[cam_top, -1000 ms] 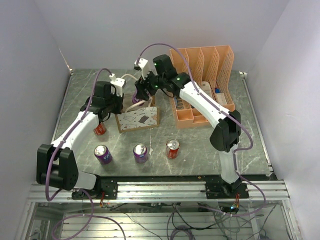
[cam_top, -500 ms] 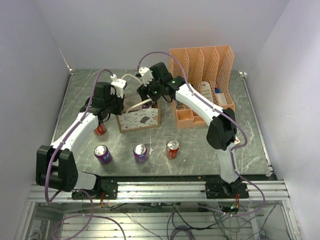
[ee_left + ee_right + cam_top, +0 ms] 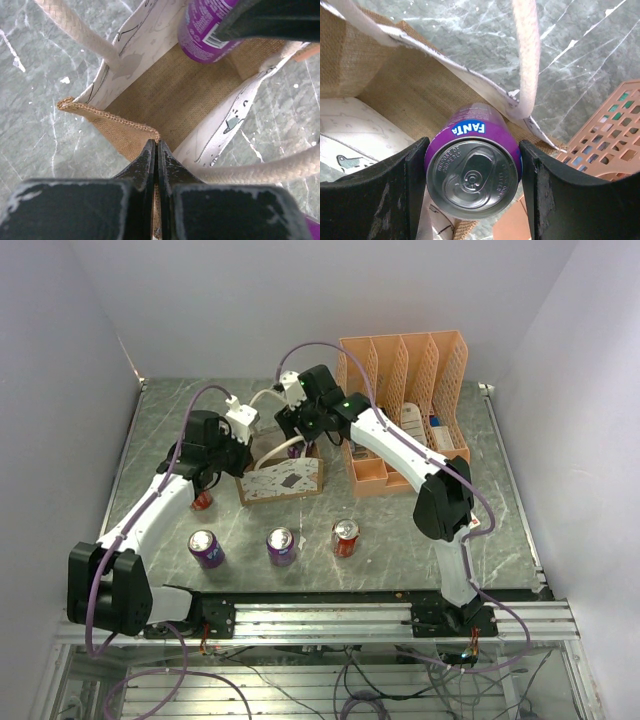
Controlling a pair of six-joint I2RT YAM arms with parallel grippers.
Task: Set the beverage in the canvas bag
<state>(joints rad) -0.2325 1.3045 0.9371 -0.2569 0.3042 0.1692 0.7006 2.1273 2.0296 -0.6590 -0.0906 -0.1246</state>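
While the left gripper presses its two black fingers together on the brown woven edge at the left end of the small boxy canvas bag, a red drink can stands just beside that arm on the grey marbled table. Near the front edge, a purple can and another purple can stand apart in a row. The bag stands in the middle of the table with its mouth open, and its off-white sides have dark specks. Its cream rope handles stand up in arches above the rim.

Over the open mouth, the right gripper is clamped on a purple Fanta can, one finger on each side. The can is tilted, with its lower part inside the bag above the brown floor; whether it touches the floor cannot be told. Further right, a second red can stands near the front. An orange plastic file organizer stands at the far right.
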